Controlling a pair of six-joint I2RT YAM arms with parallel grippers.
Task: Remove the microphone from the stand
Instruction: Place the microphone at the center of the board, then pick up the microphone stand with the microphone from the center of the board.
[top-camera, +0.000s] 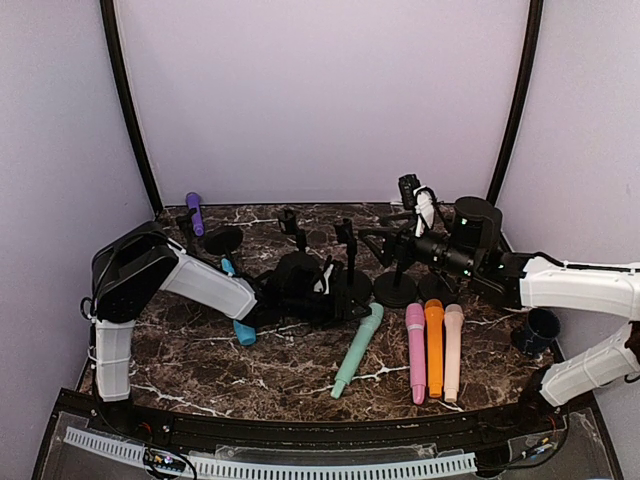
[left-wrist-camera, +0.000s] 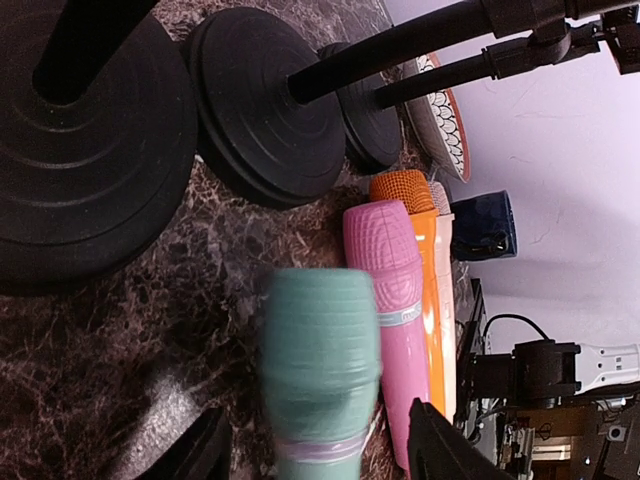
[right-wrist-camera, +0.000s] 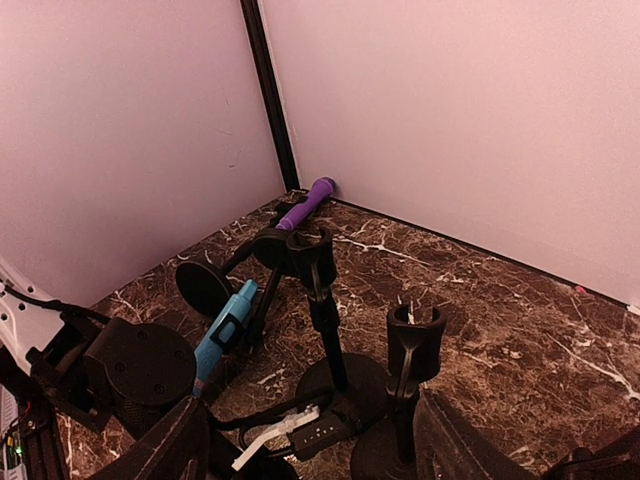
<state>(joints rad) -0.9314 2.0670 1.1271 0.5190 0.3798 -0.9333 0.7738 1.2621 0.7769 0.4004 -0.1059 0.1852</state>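
A green microphone (top-camera: 357, 350) lies on the marble table, its head toward the stands. In the left wrist view the green microphone (left-wrist-camera: 320, 350) is blurred between the fingers of my left gripper (left-wrist-camera: 318, 415), with a gap on each side, so that gripper is open. My left gripper (top-camera: 325, 285) sits low by the black stand bases (top-camera: 352, 285). A blue microphone (right-wrist-camera: 225, 325), a purple microphone (top-camera: 194, 213) and a white microphone (top-camera: 424, 210) sit in stands. My right gripper (right-wrist-camera: 315, 450) hangs open and empty above two empty stand clips (right-wrist-camera: 415, 335).
Pink (top-camera: 415, 350), orange (top-camera: 434, 345) and beige (top-camera: 453, 350) microphones lie side by side right of the green one. A dark blue cup (top-camera: 535, 330) stands at the far right edge. A patterned dish (left-wrist-camera: 440, 115) leans behind the stand bases. Walls close in on three sides.
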